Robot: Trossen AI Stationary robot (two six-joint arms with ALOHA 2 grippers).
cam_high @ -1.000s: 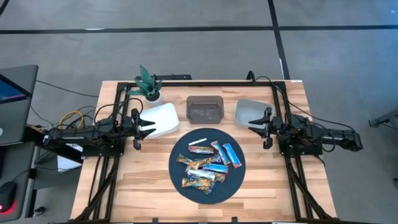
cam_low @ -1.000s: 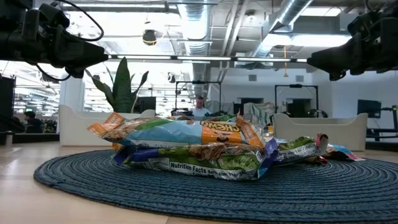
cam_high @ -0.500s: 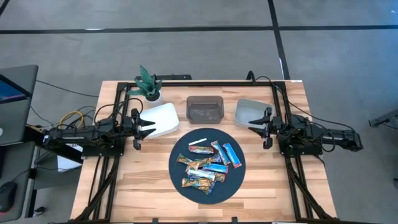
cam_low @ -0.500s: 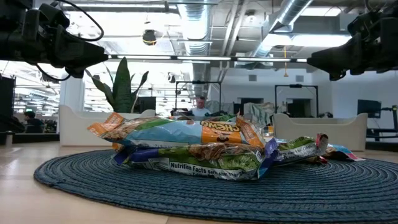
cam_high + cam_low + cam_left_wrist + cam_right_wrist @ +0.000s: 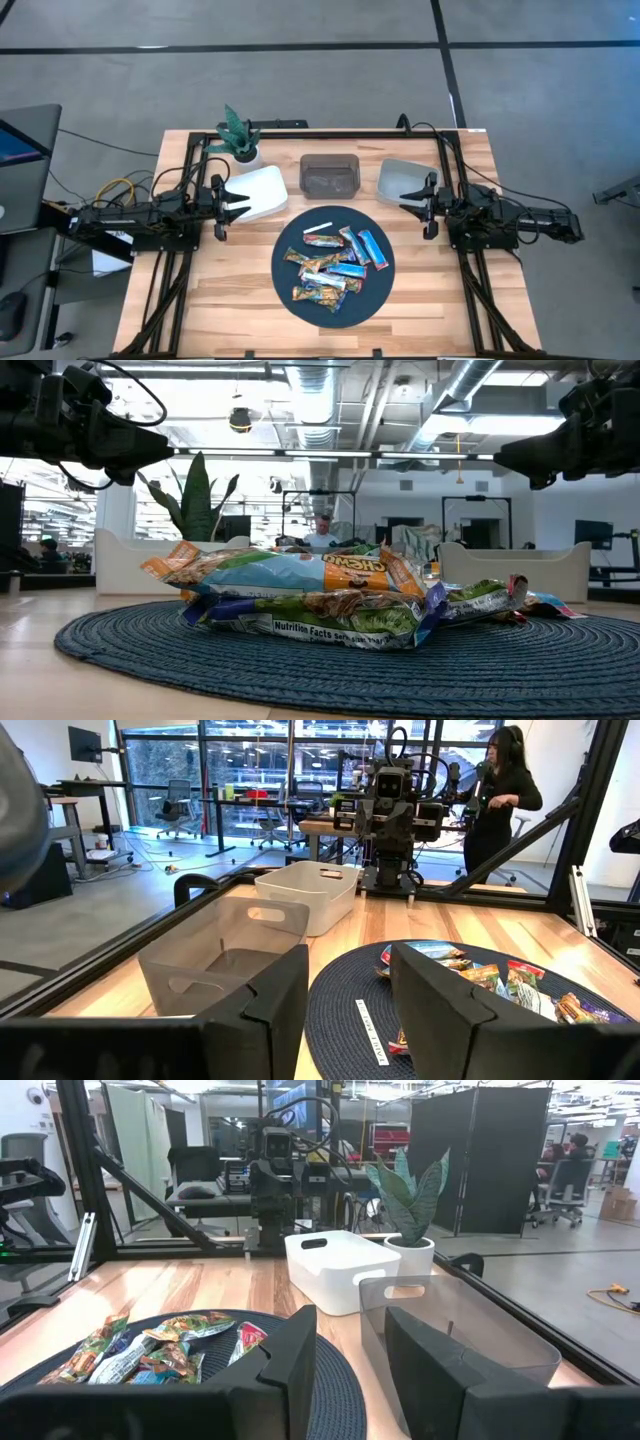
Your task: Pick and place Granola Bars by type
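Observation:
Several granola bars (image 5: 333,266) in blue, orange-brown and multicoloured shiny wrappers lie heaped on a round dark woven mat (image 5: 290,285); the low view shows the pile (image 5: 320,600) up close. A thin white strip (image 5: 318,228) lies on the mat's far part. My left gripper (image 5: 232,206) hovers open above the table left of the mat, beside the white bin (image 5: 258,191). My right gripper (image 5: 418,204) hovers open right of the mat, by the grey bin (image 5: 402,178). Both are well above the bars.
Three bins stand along the far side: white, a dark translucent one (image 5: 329,173) in the middle, grey on the right. A potted plant (image 5: 239,135) stands at the far left. A person (image 5: 500,790) stands in the room beyond the table.

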